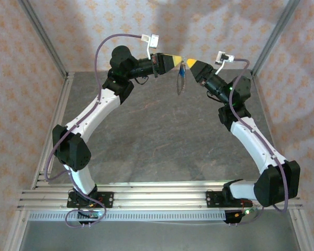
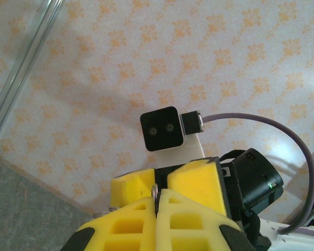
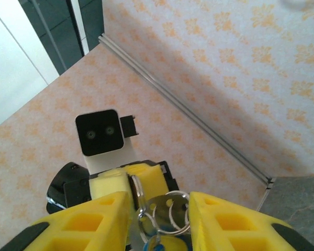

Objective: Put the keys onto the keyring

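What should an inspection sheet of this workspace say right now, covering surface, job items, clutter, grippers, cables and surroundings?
Surface: grey mottled table top.
Job's things: keyring of silver rings held in the air between both grippers; a blue-headed key hangs among the rings; whether it is threaded on cannot be told.
Clutter: nothing seen.
Grippers: left gripper shut on a ring of the keyring; right gripper has its fingers apart just short of the rings.
Cables: purple-grey cable arcs from each wrist camera, apart from the keyring.
Surroundings: orange-patterned wall panels; aluminium frame posts.
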